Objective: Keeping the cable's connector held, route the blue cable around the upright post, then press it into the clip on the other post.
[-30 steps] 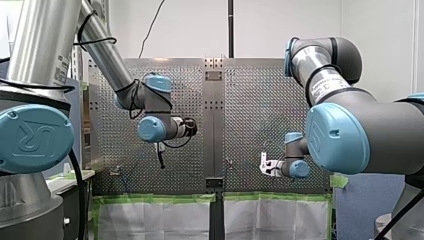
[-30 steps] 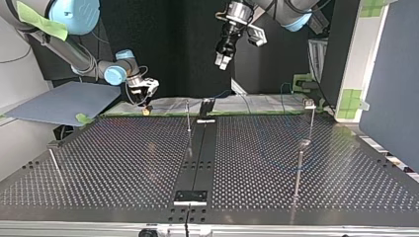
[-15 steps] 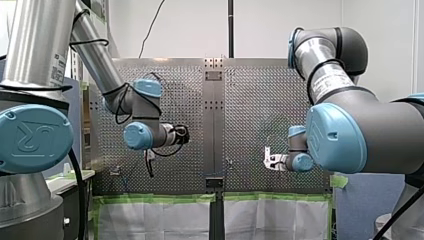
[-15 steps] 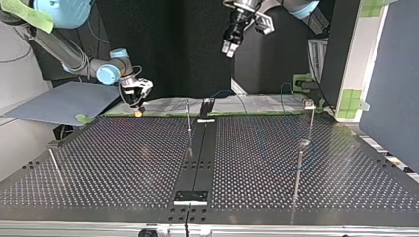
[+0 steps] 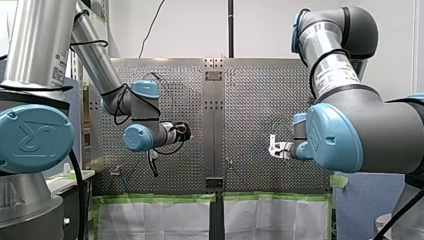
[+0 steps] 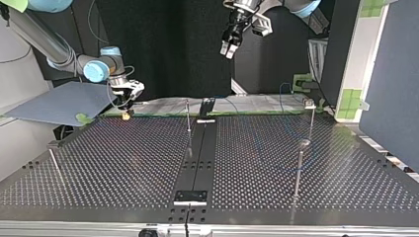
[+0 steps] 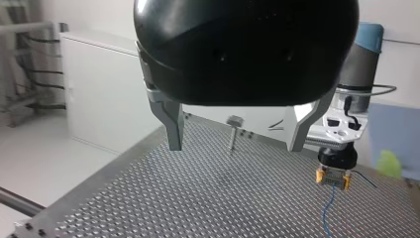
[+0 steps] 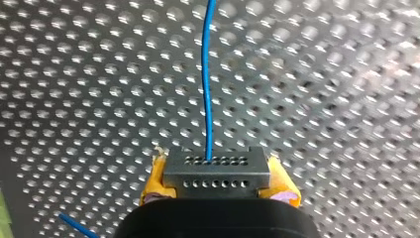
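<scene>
- Near the table's (image 6: 123, 163) far edge, at the top view's left, my right gripper (image 8: 218, 181) is clamped on the connector (image 8: 216, 166).
- Blue cable (image 8: 206, 74) runs from the connector ahead over the table.
- My left gripper (image 7: 235, 144) hangs high, jaws apart, gripping nothing; a post (image 7: 232, 134) shows between them.

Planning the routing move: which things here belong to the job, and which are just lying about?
Job: thin blue cable; its grey perforated connector block, held in my right hand; block-topped metal post; round-capped metal post.
Lying about: flat blue-grey board; green tape patches.
</scene>
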